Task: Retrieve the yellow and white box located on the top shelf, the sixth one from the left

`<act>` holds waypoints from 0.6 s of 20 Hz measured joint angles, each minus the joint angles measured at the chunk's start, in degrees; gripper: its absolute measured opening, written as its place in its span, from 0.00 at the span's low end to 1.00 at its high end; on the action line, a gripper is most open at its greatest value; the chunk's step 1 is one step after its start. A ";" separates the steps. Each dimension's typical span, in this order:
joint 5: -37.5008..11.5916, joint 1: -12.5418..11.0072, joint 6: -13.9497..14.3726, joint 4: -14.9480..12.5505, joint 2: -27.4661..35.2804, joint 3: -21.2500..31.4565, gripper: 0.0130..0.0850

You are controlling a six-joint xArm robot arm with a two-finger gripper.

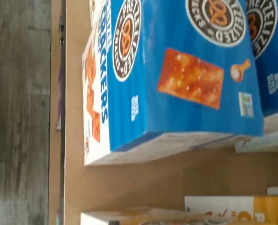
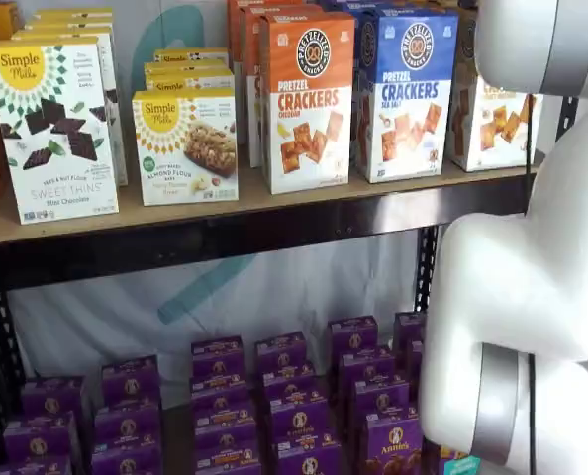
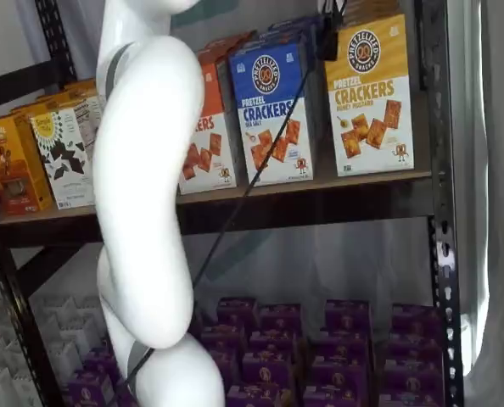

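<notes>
Evidently the yellow and white box [image 3: 369,95] is light, stiff cardboard, best pinched across its narrow sides; the pincer [image 3: 328,38], just beside it, stands wide, empty.

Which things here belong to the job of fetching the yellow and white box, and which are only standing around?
Part of the job:
- yellow and white box
- top shelf

Just standing around:
- blue cracker box
- orange cracker box
- Simple Mills boxes
- purple boxes below

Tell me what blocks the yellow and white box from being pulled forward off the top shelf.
Nothing visible does: the yellow and white box stands at the top shelf's front edge, with the blue box beside it, not in front.
</notes>
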 joint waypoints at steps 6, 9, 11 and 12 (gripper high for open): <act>4.38 0.69 -0.62 -4.61 3.25 -4.62 1.00; 5.41 0.99 -0.79 -5.98 3.90 -5.46 1.00; 5.83 1.16 -0.84 -6.59 4.14 -5.77 1.00; 5.97 1.21 -0.84 -6.75 4.20 -5.87 1.00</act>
